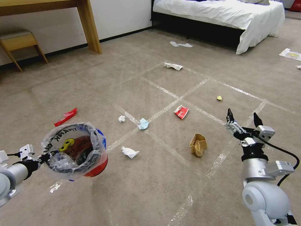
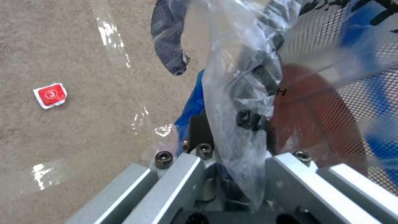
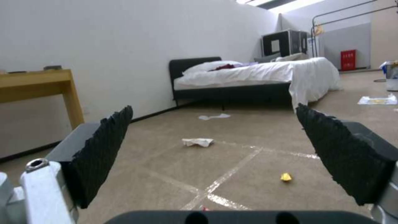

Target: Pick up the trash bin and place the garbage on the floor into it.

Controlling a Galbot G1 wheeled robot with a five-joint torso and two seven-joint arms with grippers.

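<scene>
The red trash bin (image 1: 97,168), lined with a clear printed bag, hangs tilted at my lower left, its mouth toward me. My left gripper (image 1: 47,157) is shut on its rim and bag; up close the mesh wall (image 2: 331,124) and the black fingers (image 2: 257,93) show through the plastic. My right gripper (image 1: 244,117) hovers open above the floor (image 1: 163,188), right of a brown paper bag (image 1: 198,144). Garbage lies scattered: a white tissue (image 1: 129,152), a light-blue mask (image 1: 143,124), a red wrapper (image 1: 181,111), a yellow scrap (image 1: 219,98) and another red wrapper (image 1: 66,116).
Farther off lie a small tissue (image 1: 121,118) and a crumpled tissue (image 1: 173,66). A bed (image 1: 219,15) stands at the back right, a wooden desk leg (image 1: 89,26) and stool (image 1: 18,40) at the back left. Papers (image 1: 290,54) lie far right.
</scene>
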